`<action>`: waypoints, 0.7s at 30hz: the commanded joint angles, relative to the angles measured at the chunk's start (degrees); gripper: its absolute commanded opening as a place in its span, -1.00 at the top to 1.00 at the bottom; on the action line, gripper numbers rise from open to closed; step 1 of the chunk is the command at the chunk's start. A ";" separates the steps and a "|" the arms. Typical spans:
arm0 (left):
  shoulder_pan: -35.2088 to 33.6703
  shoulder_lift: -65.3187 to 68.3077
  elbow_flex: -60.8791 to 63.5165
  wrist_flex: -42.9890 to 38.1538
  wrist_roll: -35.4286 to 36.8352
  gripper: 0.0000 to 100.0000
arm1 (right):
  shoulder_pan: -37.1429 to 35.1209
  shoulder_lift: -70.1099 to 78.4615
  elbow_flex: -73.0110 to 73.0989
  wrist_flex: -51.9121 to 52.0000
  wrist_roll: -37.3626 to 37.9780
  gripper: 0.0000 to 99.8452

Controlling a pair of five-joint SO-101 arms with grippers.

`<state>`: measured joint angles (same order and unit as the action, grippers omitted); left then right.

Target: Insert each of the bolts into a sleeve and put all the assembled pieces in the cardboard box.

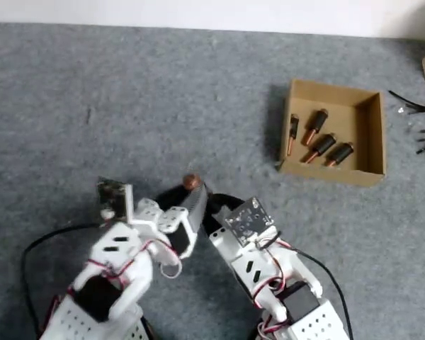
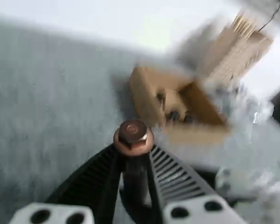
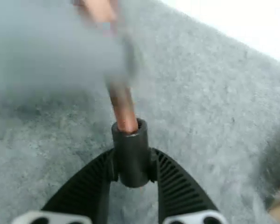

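The white plastic left arm [image 1: 117,265] and white plastic right arm [image 1: 269,273] angle inward, tips nearly meeting. The black-ribbed left gripper [image 2: 133,154] clamps a copper hex-headed bolt [image 2: 133,134]; the black-ribbed right gripper [image 3: 130,163] clamps a black cylindrical sleeve [image 3: 129,151]

We see a bolt [image 2: 133,134] of copper-toned metal, its hexagonal head smooth with a soft shine. The sleeve [image 3: 130,154] looks like smooth, matt black plastic. The left gripper [image 2: 133,156] and the right gripper [image 3: 130,163] show ribbed matt black plastic mounted on smooth white plastic. Rough grey carpet-like cloth covers the table [image 1: 127,92]. The cardboard box [image 1: 331,172] is matt brown.
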<state>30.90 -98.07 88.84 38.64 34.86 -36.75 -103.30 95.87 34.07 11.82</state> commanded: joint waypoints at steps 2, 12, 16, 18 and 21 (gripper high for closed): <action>-6.99 0.57 -1.89 1.85 2.55 0.99 | 0.66 -0.92 1.80 -0.48 0.00 0.99; -5.41 0.48 -0.22 2.90 2.20 0.71 | -0.22 -0.92 2.07 -0.57 0.26 0.99; -5.32 0.31 0.04 8.62 4.04 0.06 | -0.22 -0.92 2.24 -0.57 0.26 0.99; -5.85 0.31 -0.40 9.67 6.77 -0.11 | -0.22 -0.92 2.24 -0.57 0.26 0.99; -7.34 0.22 -2.95 9.58 9.49 -0.12 | -0.13 -0.92 2.24 -0.57 0.26 0.99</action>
<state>25.71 -97.10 89.10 48.04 41.89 -37.36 -103.30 95.87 33.98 11.74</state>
